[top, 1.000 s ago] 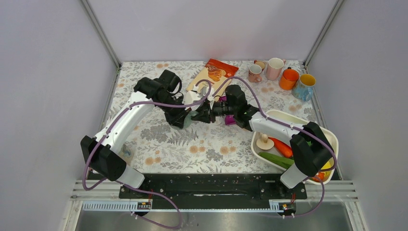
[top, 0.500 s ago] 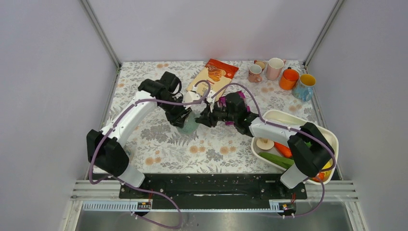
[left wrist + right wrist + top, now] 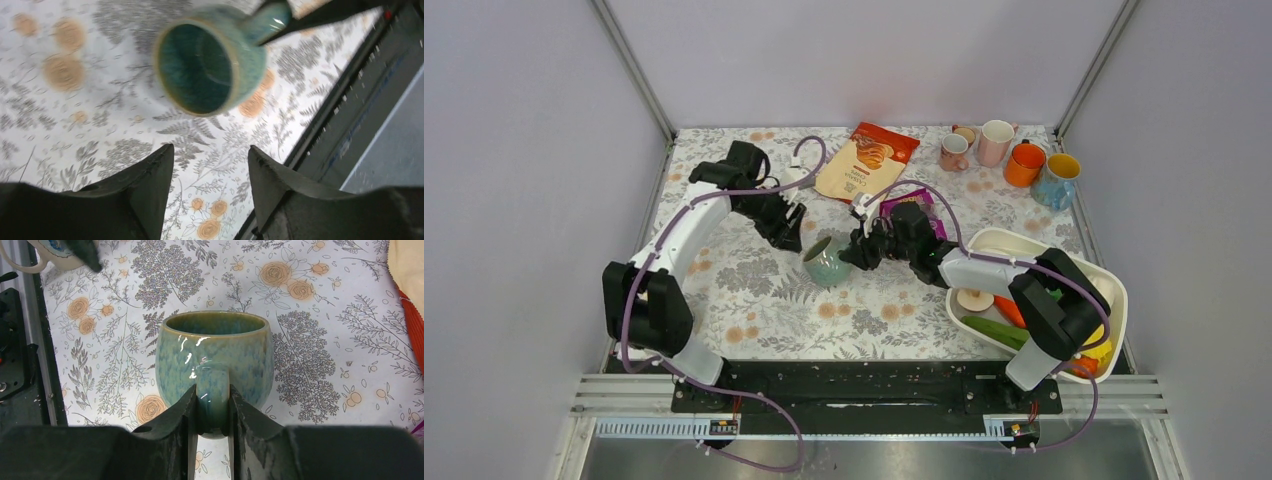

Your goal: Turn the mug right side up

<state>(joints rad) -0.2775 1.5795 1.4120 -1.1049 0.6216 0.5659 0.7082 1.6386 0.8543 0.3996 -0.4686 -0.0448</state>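
Since 1 second ago: left gripper (image 3: 790, 238) withdrawn a little from the mug, fingers spread, nothing in them. Mug (image 3: 827, 260): mid-desk, mouth tipped toward the left gripper, held off the desk. Right gripper (image 3: 854, 252): clamped on the mug's handle. Hazard: pulling away before letting go would likely tip it. Room: bare desk toward near and left edges; snack bag (image 3: 866, 160) far side, tub (image 3: 1114, 290) by right edge.

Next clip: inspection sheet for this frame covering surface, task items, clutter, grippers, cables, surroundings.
Surface: floral tablecloth, no spills seen.
Job's things: green mug, opening tipped toward left gripper.
Clutter: snack bag; spare mugs far right; tub of vegetables.
Grippers: right gripper jaws shut on mug handle; left gripper open, apart from mug.
Cables: purple cables along both arms.
Surroundings: grey walls, nothing else seen.
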